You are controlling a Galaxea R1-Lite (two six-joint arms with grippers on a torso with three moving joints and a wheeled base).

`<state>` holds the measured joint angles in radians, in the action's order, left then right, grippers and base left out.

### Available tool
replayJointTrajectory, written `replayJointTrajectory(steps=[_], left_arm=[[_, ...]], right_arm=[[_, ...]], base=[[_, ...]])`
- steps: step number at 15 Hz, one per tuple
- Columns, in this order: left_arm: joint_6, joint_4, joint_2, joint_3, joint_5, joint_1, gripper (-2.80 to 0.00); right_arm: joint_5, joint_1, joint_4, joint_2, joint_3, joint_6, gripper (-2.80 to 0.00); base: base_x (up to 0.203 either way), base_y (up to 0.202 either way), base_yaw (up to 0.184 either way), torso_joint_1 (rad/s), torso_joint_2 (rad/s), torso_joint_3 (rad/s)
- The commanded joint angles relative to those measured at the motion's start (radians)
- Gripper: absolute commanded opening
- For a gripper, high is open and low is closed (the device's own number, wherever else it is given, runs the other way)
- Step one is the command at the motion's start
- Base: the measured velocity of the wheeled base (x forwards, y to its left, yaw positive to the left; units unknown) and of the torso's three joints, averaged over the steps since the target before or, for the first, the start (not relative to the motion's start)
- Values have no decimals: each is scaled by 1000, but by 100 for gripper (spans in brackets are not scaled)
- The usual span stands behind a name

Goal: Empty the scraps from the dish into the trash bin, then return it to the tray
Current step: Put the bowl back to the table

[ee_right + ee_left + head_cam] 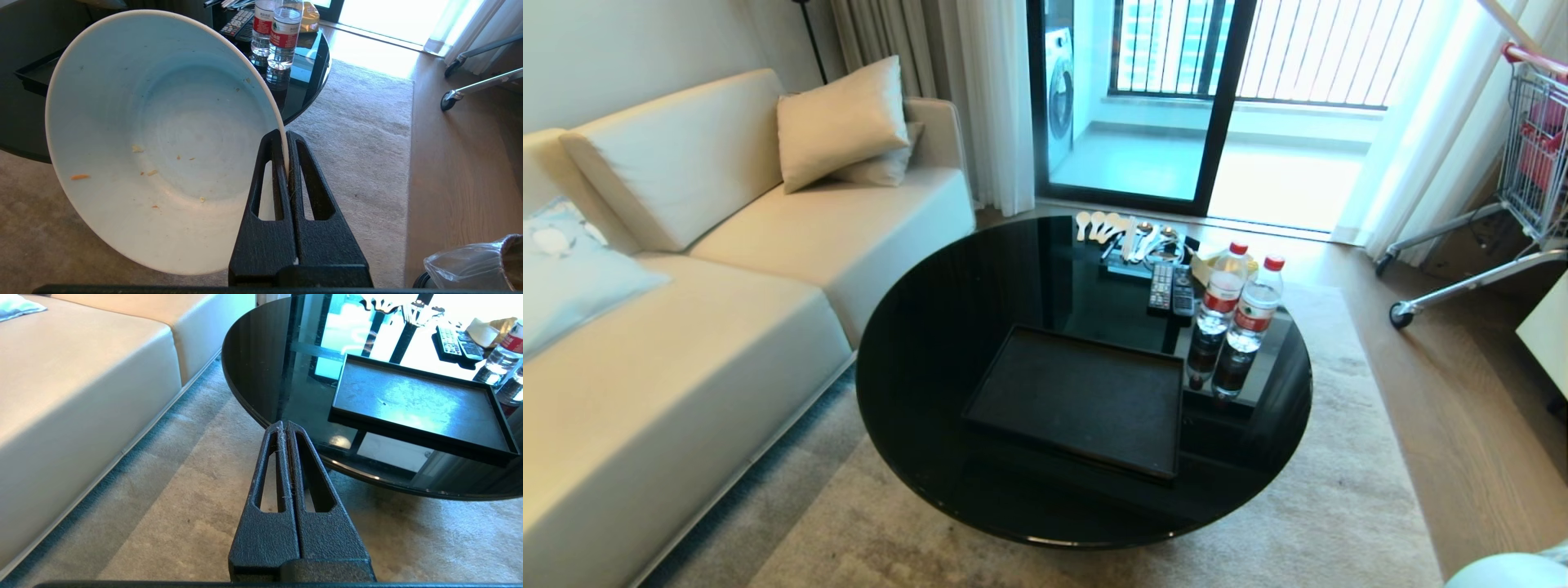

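Observation:
My right gripper (284, 136) is shut on the rim of the dish (163, 139), a white bowl held tilted above the carpet beside the table. A few tiny orange crumbs of scraps (79, 177) dot its inside. The trash bin (470, 261) shows only as a clear bag liner over its rim, low on the floor close to this gripper. The black tray (1078, 400) lies on the round table with nothing on it, and also shows from the left wrist (416, 404). My left gripper (284, 425) is shut on nothing, over the carpet near the table's edge.
Two water bottles (1241, 310), remotes (1172, 287) and spoons (1111, 229) stand on the glossy black table (931, 327) behind the tray. A cream sofa (686, 327) runs along the left. A wheeled cart (1503, 204) stands at the right on the wood floor.

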<state>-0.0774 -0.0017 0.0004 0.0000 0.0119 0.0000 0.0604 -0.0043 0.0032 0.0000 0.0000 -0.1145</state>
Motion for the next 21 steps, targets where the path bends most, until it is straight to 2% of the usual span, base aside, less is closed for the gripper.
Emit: replayJointTrajectory(steps=[1,5,8,12,16,18,21], left_arm=[[-1,0,0,0,0,0,-280],[-1,-1,0,0,0,0,-280],[-1,0,0,0,0,0,-280],[-1,0,0,0,0,0,-280],[-1,0,0,0,0,0,-280],[-1,-1,0,0,0,0,-280],[-1,-1,0,0,0,0,-280]], right_arm=[[1,0,0,0,0,-1,-280],[1,1,10,3,-6,-18,-280],[27,1,37,100,-98,-26,-280],[74,1,52,423,-329,-45,-280],[90,10,51,811,-586,-136,-280],[91,46,51,999,-704,-153,-280],[81,125,56,1263,-891,-138,-280]], base=[[0,0,0,0,0,0],[0,0,0,0,0,0],[0,0,0,0,0,0],[0,0,0,0,0,0],[0,0,0,0,0,0],[0,0,0,0,0,0],[0,0,0,0,0,0]])
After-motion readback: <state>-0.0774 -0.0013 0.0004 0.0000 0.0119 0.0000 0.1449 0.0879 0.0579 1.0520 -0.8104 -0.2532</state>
